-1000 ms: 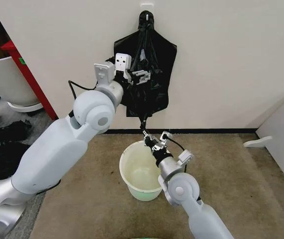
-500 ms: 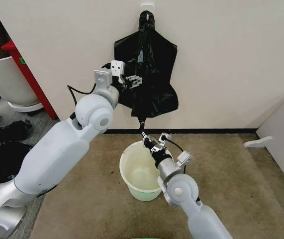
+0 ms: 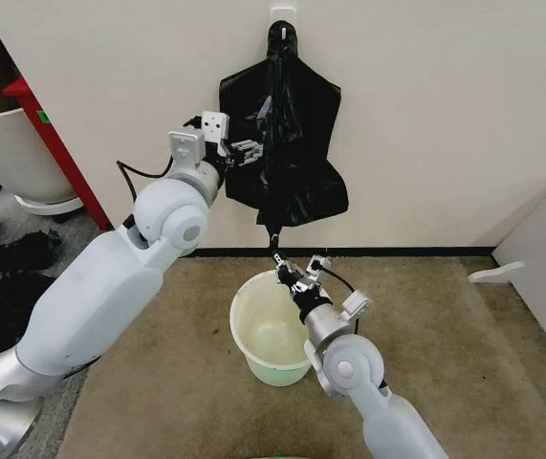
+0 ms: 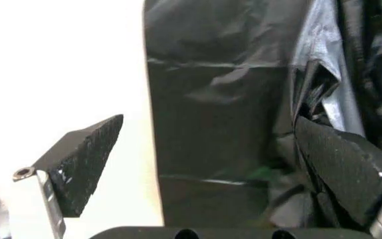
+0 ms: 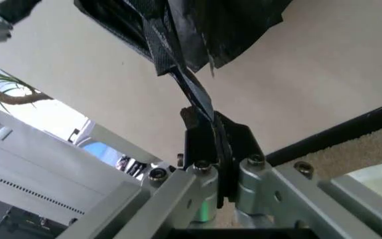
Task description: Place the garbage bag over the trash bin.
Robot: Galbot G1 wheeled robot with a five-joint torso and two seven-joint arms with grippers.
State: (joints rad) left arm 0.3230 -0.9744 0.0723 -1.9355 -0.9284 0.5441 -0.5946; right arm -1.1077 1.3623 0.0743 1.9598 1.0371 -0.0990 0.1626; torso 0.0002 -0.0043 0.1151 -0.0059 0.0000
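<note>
My right tool (image 3: pixel 289 273) is clamped on a thin strip of the garbage bag (image 3: pixel 292 186), which hangs from the wall hook (image 3: pixel 282 31) with the sheaf of bags (image 3: pixel 274 96), directly above the trash bin (image 3: pixel 265 356) on the carpeted floor (image 3: pixel 435 344). My left tool (image 3: pixel 250 151) sits at the bag's upper left edge, fingers (image 4: pixel 85 159) spread apart around the film without gripping. My worry: pulling down now could stretch or tear that narrow strip, or drag several bags off together, since only one point is secured.
</note>
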